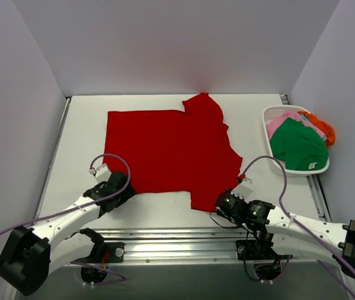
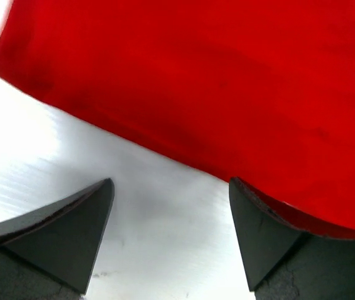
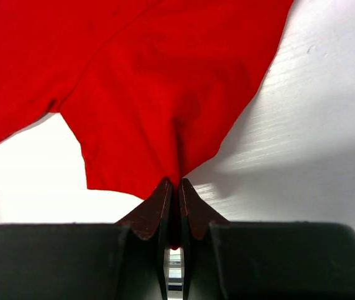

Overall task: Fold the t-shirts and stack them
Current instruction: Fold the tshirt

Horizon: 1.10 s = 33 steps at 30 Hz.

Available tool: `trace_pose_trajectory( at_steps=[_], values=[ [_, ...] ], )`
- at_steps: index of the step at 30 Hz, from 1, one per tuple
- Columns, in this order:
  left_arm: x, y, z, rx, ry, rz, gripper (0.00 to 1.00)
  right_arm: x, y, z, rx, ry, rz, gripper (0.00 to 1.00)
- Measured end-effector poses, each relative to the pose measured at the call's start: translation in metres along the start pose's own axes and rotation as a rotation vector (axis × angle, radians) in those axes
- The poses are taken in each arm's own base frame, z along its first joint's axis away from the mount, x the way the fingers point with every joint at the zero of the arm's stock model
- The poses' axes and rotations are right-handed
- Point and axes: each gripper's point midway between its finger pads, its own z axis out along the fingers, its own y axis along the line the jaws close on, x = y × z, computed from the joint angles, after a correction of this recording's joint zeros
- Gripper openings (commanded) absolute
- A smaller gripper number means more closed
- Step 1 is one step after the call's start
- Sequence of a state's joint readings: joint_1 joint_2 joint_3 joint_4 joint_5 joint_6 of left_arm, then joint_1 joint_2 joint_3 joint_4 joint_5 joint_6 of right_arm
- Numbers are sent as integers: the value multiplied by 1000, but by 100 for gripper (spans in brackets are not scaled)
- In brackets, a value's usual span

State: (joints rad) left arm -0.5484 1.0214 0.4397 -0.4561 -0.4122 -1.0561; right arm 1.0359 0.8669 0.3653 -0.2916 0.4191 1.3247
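One red t-shirt (image 1: 165,147) lies flat on the desk (image 1: 84,144), white margin all round; left gripper (image 1: 125,186) spread at its near hem, right gripper (image 1: 222,201) pinching the sleeve's edge.

Matt red cloth t-shirt (image 1: 171,153), smooth white table (image 1: 84,134), white slatted plastic basket (image 1: 266,125)

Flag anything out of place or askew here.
The orange t-shirt spills over the right rim of the basket. The red t-shirt lies fairly flat; only its near sleeve puckers where the right gripper pinches it.
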Motion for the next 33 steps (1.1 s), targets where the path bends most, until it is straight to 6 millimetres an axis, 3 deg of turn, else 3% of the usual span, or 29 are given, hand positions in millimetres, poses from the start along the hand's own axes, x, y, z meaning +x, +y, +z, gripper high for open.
trace_pose_trajectory(
  at_steps=[11,13,15,18,21,25,29,33],
  values=[
    [-15,-21,18,-11,-89,-111,86,-15,4,-10,-34,-49,-6,0],
    [-17,-24,21,-20,-98,-116,82,-18,3,-12,-36,-60,-8,0],
    [-18,-26,23,-27,-102,-123,69,-20,1,-14,-37,-68,-8,0],
    [-18,-29,28,-31,-110,-124,61,-25,0,-18,-43,-85,-4,0],
    [-19,-38,35,-24,-116,-131,46,-27,-2,-20,-44,-92,-2,0],
    [-20,-54,45,0,-117,-148,19,-28,-5,-20,-31,-96,-9,0],
    [-19,-62,47,24,-109,-165,8,-29,-6,-20,-22,-100,-12,0],
    [-13,-58,39,20,-81,-149,7,-31,-6,-20,-16,-107,-13,0]
  ],
)
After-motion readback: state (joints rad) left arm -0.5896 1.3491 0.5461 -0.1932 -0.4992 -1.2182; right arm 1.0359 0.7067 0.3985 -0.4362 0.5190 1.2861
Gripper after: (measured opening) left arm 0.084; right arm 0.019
